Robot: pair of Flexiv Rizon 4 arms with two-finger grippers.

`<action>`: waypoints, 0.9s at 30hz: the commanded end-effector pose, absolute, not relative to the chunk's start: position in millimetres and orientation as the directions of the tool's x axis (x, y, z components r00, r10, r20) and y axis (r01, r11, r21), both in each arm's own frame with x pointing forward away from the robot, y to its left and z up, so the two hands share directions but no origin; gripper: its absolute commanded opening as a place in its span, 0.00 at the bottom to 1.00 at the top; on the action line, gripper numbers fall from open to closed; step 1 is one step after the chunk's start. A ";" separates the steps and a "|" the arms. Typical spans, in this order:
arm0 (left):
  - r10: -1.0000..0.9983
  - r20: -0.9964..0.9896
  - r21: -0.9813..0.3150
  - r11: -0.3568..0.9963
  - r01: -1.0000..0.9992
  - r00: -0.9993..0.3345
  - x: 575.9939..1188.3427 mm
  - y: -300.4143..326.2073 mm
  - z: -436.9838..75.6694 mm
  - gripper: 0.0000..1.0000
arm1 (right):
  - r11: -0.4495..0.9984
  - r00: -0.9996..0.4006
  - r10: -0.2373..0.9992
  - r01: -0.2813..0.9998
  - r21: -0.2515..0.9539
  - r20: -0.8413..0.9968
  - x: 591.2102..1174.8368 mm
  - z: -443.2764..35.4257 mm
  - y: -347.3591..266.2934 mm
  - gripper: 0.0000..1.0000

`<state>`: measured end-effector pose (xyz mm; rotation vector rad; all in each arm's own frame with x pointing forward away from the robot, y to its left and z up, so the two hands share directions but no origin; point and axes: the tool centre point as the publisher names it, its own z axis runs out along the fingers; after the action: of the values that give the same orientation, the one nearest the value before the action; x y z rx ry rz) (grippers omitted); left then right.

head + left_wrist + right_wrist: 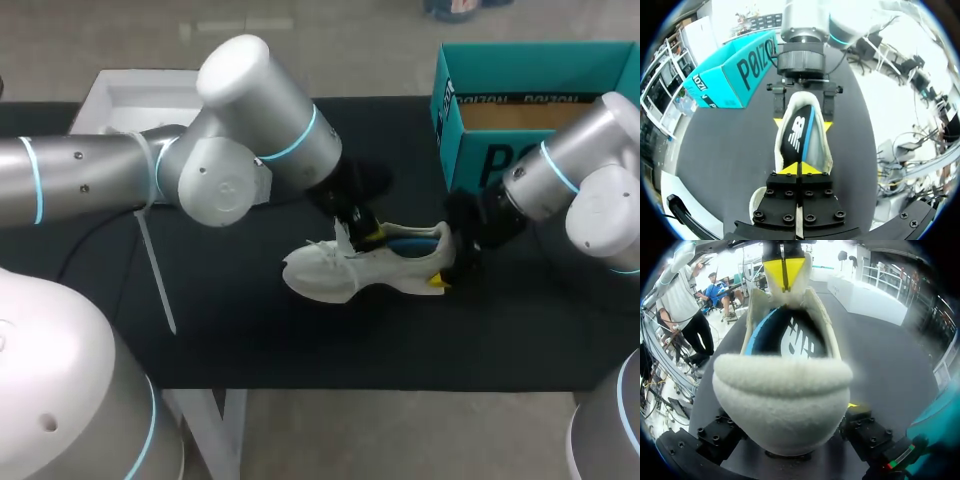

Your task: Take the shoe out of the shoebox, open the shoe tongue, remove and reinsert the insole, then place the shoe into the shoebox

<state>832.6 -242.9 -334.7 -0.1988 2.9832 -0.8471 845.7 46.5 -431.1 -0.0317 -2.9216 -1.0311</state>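
A white shoe [345, 268] lies on its sole on the black table [300, 340], toe to the left. Its black insole [794, 142] with a blue edge shows inside. My right gripper [447, 268] straddles the heel [782, 410], one finger on each side, shut on the shoe. My left gripper [800, 169] is shut, its yellow tips together at the tongue end of the shoe's mouth. I cannot tell if anything is pinched between them. From the right wrist view, the left gripper [784, 271] shows just in front of the tongue. The teal shoebox [480, 150] stands open behind the right arm.
A white tray [125, 100] sits at the table's back left corner, behind my left arm. A thin white strap [155, 262] hangs from the left arm over the table's left part. The table's front edge runs close below the shoe.
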 end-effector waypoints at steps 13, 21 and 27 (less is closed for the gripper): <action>-0.059 -0.057 -0.515 0.857 -0.021 -0.997 830.2 -253.4 -338.1 0.00 | 0.780 -0.999 0.006 0.034 0.625 0.046 845.3 -431.8 47.5 0.00; -0.040 -0.102 -0.506 0.862 0.018 -0.994 837.5 -270.0 -343.4 0.00 | 0.780 -0.999 0.006 0.034 0.625 0.046 845.3 -431.8 47.5 0.00; -0.014 -0.139 -0.493 0.868 0.057 -0.990 833.9 -276.4 -341.7 0.00 | 0.780 -0.999 0.006 0.034 0.625 0.046 845.3 -431.8 47.5 0.00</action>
<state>835.9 -272.6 -341.1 0.0348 2.9051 -0.7829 845.7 46.5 -431.1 -0.0317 -2.9216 -1.0311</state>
